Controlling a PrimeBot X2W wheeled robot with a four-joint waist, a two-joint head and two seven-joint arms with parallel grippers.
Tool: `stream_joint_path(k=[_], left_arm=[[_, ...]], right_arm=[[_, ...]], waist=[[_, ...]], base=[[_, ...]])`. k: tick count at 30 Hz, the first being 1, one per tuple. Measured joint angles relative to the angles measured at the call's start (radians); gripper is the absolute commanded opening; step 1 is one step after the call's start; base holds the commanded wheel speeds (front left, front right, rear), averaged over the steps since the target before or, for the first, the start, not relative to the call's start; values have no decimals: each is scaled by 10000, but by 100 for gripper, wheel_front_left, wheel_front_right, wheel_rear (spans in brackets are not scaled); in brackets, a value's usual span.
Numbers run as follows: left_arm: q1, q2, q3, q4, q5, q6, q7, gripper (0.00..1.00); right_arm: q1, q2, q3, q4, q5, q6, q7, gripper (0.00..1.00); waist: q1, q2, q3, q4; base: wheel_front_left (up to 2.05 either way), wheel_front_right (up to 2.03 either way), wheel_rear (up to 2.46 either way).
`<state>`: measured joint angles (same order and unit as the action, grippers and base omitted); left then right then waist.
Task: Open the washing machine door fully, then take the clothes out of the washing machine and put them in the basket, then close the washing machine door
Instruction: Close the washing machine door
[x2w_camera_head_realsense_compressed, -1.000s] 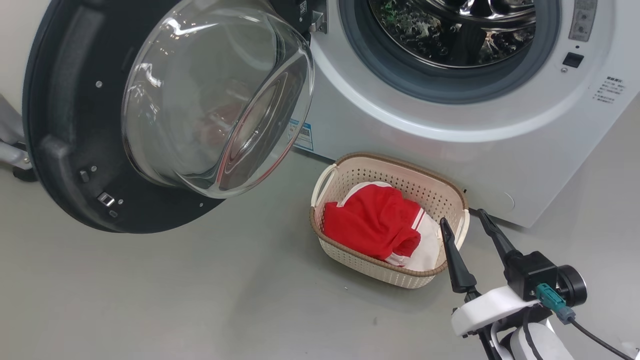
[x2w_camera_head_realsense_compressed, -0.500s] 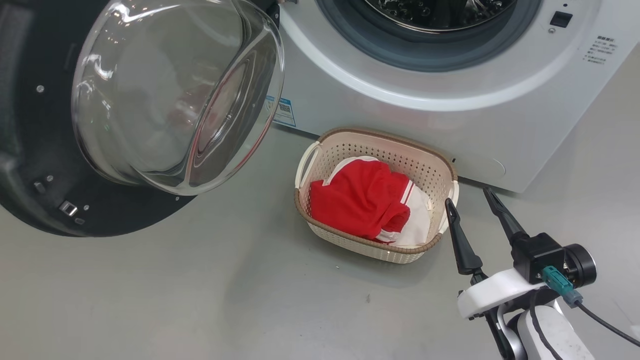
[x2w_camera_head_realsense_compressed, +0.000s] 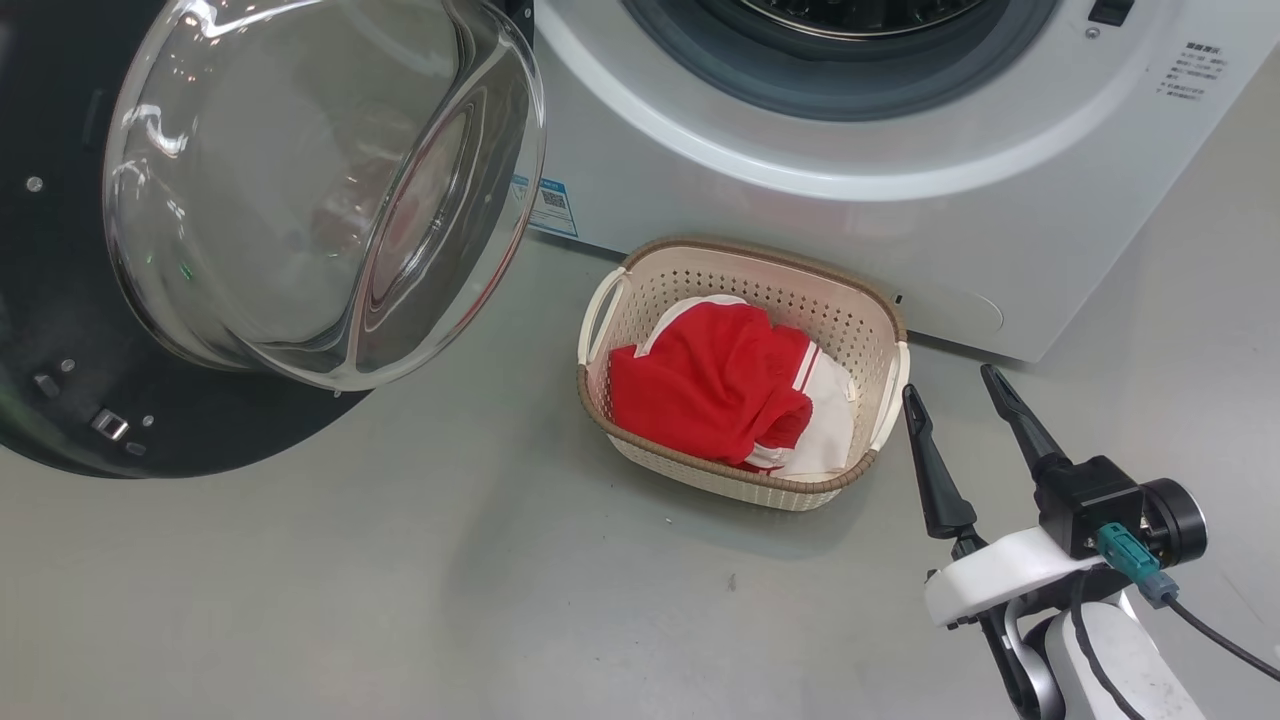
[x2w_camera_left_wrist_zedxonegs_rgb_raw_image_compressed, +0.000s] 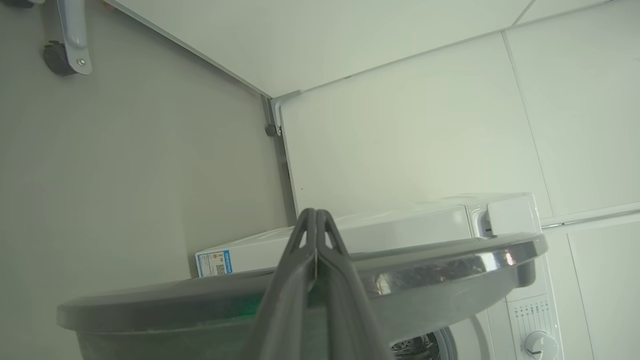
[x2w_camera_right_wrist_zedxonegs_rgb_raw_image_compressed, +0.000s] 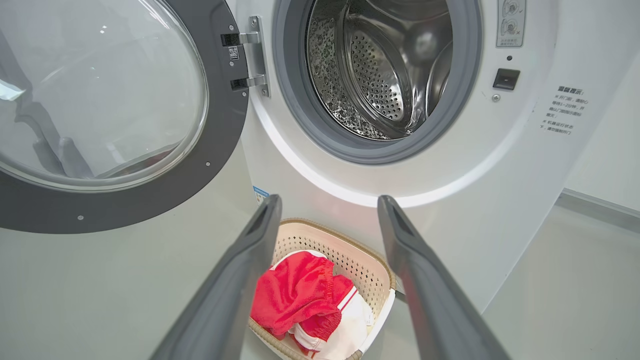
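Note:
The washing machine door (x2w_camera_head_realsense_compressed: 60, 350) hangs swung out at the left, its clear bowl window (x2w_camera_head_realsense_compressed: 300, 190) bulging toward me. The white washing machine (x2w_camera_head_realsense_compressed: 800, 230) fills the top, and its drum (x2w_camera_right_wrist_zedxonegs_rgb_raw_image_compressed: 380, 65) shows bare steel. On the floor in front stands the basket (x2w_camera_head_realsense_compressed: 700, 290) holding the red and white clothes (x2w_camera_head_realsense_compressed: 710, 390). My right gripper (x2w_camera_head_realsense_compressed: 950, 385) is open and empty just right of the basket; in its own view, the right gripper (x2w_camera_right_wrist_zedxonegs_rgb_raw_image_compressed: 330, 200) frames the basket (x2w_camera_right_wrist_zedxonegs_rgb_raw_image_compressed: 350, 260) and the clothes (x2w_camera_right_wrist_zedxonegs_rgb_raw_image_compressed: 295, 295). My left gripper (x2w_camera_left_wrist_zedxonegs_rgb_raw_image_compressed: 316, 214) is shut on nothing, over the door's grey edge (x2w_camera_left_wrist_zedxonegs_rgb_raw_image_compressed: 450, 265).
Grey floor (x2w_camera_head_realsense_compressed: 400, 600) spreads in front of the machine and the basket. A grey leg with a caster wheel (x2w_camera_left_wrist_zedxonegs_rgb_raw_image_compressed: 60, 55) stands on the floor beyond the door. White wall panels (x2w_camera_left_wrist_zedxonegs_rgb_raw_image_compressed: 425, 125) rise behind the machine.
The head camera has tilted, so the whole picture slid up and to the left. My open right gripper has drawn slightly off the basket's right rim.

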<state>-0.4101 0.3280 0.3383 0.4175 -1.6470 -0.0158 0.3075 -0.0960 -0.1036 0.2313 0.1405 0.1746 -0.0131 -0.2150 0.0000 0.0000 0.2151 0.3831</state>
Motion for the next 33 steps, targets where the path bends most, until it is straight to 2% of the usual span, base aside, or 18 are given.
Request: stream_joint_path(k=[18, 33], left_arm=[[-14, 318, -238, 853, -267, -593, 1292, 0], [387, 472, -307, 646, -821, -888, 2591, 0]], right_arm=[[-86, 8, -2, -98, 2, -84, -13, 100], [-87, 82, -190, -155, 21, -257, -105, 100]], waist=[[0, 0, -51, -126], [0, 0, -163, -471]], base=[[0, 0, 0], [0, 0, 0]])
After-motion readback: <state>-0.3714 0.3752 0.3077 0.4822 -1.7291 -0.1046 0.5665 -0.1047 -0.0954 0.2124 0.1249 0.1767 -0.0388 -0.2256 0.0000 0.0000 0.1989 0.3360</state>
